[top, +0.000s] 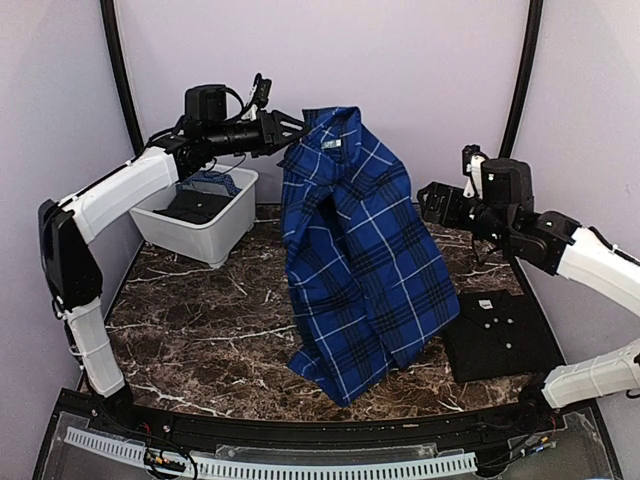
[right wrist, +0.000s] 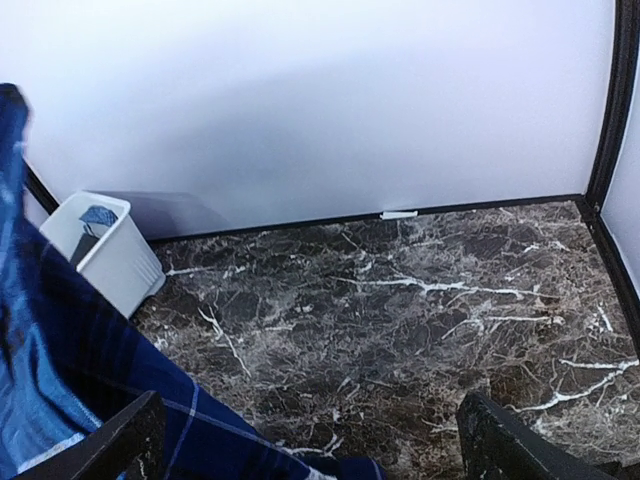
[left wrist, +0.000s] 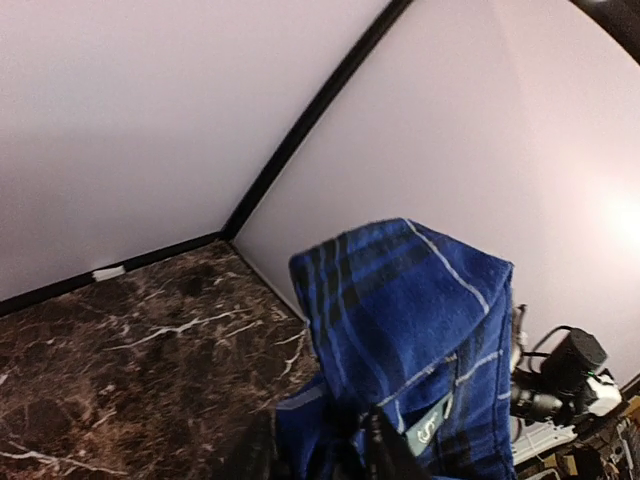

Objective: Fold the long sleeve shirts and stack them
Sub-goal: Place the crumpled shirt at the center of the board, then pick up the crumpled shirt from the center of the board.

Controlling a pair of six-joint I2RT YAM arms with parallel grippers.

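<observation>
The blue plaid shirt (top: 355, 250) hangs high over the middle of the table, and its lower hem rests crumpled on the marble. My left gripper (top: 290, 140) is letting go of it at the collar. In the left wrist view the collar and label (left wrist: 410, 330) bunch between the dark fingers (left wrist: 388, 452) of that gripper (left wrist: 320, 455). The black shirt (top: 497, 333) lies folded flat at the right front, white buttons up. My right gripper (top: 432, 203) hovers open just right of the hanging shirt, its two fingers (right wrist: 130, 440) wide apart with nothing between them, and the plaid cloth (right wrist: 60, 370) shows at the left of its view.
A white plastic tub (top: 205, 225) with dark and blue cloth inside stands at the back left, also seen as the tub (right wrist: 105, 250) from the right wrist. Pale walls with black corner posts (top: 122, 70) close in the dark marble table (top: 200, 330).
</observation>
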